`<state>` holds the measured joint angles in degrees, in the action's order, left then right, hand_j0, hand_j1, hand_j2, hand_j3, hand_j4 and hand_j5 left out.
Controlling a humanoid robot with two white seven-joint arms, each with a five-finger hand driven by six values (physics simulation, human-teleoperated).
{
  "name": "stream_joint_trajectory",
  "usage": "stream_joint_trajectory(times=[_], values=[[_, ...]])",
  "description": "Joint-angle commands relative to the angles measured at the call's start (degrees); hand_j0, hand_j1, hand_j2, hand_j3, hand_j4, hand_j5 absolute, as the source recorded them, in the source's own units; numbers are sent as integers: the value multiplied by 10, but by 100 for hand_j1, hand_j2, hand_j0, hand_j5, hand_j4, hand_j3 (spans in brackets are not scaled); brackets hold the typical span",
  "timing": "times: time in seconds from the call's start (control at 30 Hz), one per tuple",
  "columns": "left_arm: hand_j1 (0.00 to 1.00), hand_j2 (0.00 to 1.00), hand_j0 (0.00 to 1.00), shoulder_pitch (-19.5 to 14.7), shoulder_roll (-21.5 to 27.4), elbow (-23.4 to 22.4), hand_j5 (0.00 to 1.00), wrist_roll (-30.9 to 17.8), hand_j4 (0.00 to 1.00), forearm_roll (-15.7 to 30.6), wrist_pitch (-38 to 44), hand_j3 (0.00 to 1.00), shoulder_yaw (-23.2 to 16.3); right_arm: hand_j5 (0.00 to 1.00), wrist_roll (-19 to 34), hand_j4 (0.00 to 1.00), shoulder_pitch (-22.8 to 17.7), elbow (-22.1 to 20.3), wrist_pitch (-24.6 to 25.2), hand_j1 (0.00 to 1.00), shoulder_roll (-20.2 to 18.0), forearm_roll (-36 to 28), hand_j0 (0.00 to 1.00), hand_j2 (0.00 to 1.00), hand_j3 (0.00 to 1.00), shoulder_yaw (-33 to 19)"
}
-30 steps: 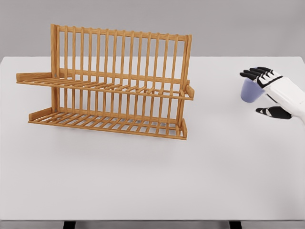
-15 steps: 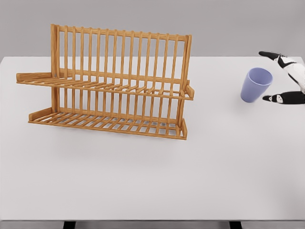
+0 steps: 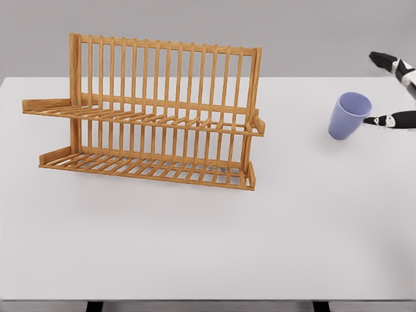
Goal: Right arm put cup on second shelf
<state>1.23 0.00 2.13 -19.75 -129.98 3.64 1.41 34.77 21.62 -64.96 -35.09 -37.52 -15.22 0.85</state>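
Lavender cup [image 3: 348, 116] upright on the white bench [image 3: 208, 247], far right side, mouth up and tipped slightly toward the camera, so the inside of the rim shows. Not held by anything: clear of the right hand [image 3: 398, 91], which sits at the picture's right edge, only partly in frame. Two black-tipped fingers [image 3: 383, 60] visible (the rest cut off by the frame): one high, above and to the right of the cup, the other lower, level with the cup's body, its tip just beside the cup wall with a thin gap of bench showing between. Spread wide apart, gripping nothing. White wrist or palm barely showing at the edge. Well apart to the left, wooden dish rack [image 3: 146, 117] standing on the bench, two tiers of slats with a tall slatted back. Upper shelf [image 3: 143, 117] running from a side rail at the far left to the post on the right, tilted a little; lower shelf [image 3: 146, 168] beneath it, just above the bench surface. No dishes on either tier. Wide stretch of bare bench between rack and cup. Grey wall behind, bench front edge and two dark legs at the very bottom. Left arm out of the picture.
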Motion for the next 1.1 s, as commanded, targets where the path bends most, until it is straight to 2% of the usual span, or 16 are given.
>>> stream_joint_trajectory(times=[0.0,0.07,0.17,0.27,0.37,0.4,0.73,1.07], values=[[100,100,100,0,0,0,100,0,100,0,0,100,0,100,2,100,5,56,1,100,6,-28,100,100,100,0],[100,100,100,0,0,0,100,0,100,0,0,100,-1,100,2,100,24,105,1,100,16,-28,100,100,100,-1],[100,100,100,0,0,0,100,0,100,0,0,100,0,100,2,100,31,126,1,100,29,-30,100,100,100,-3],[100,100,100,0,0,0,100,0,100,0,0,100,0,100,2,100,38,128,49,100,43,-62,100,100,100,-4],[100,100,100,0,0,0,100,0,100,0,0,100,0,100,2,100,53,142,107,100,52,-63,100,100,100,-5],[100,100,100,0,0,0,100,0,100,0,0,100,0,100,2,100,60,155,114,100,61,-63,100,100,100,-6],[100,100,100,0,0,0,100,0,100,0,0,100,0,100,2,100,53,157,129,100,61,-63,100,100,100,-4],[100,100,100,0,0,0,100,0,100,0,0,100,0,100,2,100,27,144,129,100,61,-63,100,100,100,-1]])
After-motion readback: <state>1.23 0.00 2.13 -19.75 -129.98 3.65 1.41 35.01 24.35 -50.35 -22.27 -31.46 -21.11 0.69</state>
